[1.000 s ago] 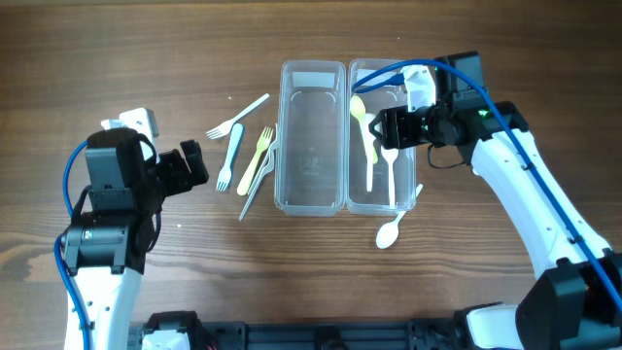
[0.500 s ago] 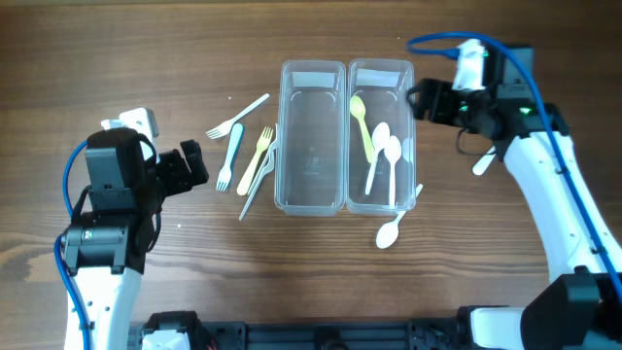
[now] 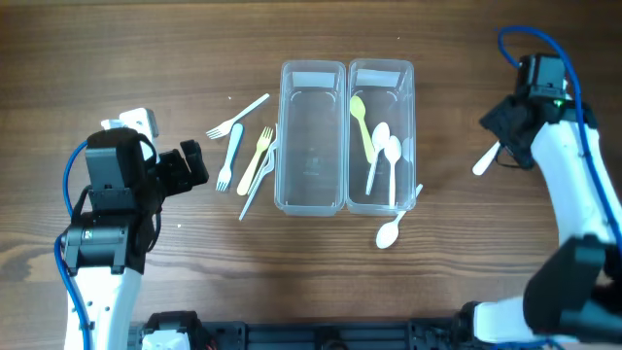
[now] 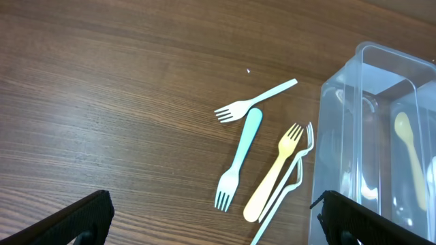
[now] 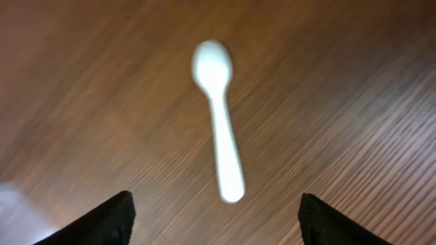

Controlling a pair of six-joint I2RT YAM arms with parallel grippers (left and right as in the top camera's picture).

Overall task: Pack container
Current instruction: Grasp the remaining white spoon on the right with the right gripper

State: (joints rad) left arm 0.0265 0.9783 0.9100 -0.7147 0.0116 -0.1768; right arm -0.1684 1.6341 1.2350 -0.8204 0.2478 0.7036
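right arm stretched well right of clear plastic two-compartment container (image 3: 347, 146). right gripper (image 5: 216, 221) spread open, empty, over loose white plastic spoon (image 5: 221, 133) on wooden table (image 3: 97, 58) (wrist view blurred). left gripper (image 3: 197, 165) wide open, left of plastic forks (image 3: 231, 156). container mid-table.

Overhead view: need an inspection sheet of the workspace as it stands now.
Surface: brown wooden table, no spills seen.
Job's things: left clear plastic container empty; right clear plastic container holds a yellow spoon and two white spoons. Loose: near-corner white spoon beside it, far-right white spoon; left of the containers a white fork, light blue fork, yellow fork, two overlapping white forks.
Clutter: nothing seen.
Grippers: left gripper open, empty, facing the forks; right gripper open, empty, over the far-right white spoon.
Cables: left blue cable and right blue cable, both off the items.
Surroundings: dark rig base at the arms' side.
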